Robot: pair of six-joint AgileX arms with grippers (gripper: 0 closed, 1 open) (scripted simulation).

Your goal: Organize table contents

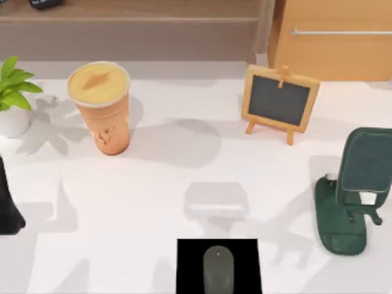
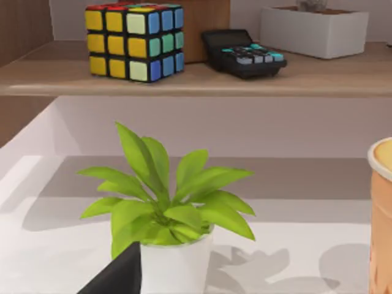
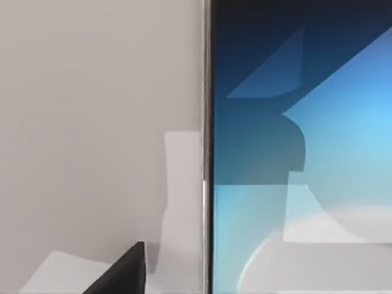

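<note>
Right gripper (image 3: 119, 272) close above smartphone (image 3: 300, 159) with pale blue screen, finger state cannot tell; phone's long edge runs straight past fingertip. Left gripper (image 2: 116, 278) parked beside potted plant (image 2: 168, 208), state unclear. Mouse (image 1: 218, 269) on black pad at surface (image 1: 153, 202) front; orange cup (image 1: 101, 107) back left, nearer left arm.

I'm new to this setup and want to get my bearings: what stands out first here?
A tall orange drink cup with a yellow lid stands at the white table's back left, beside a small green potted plant. An oval grey computer mouse lies on a black pad at the front edge.
</note>
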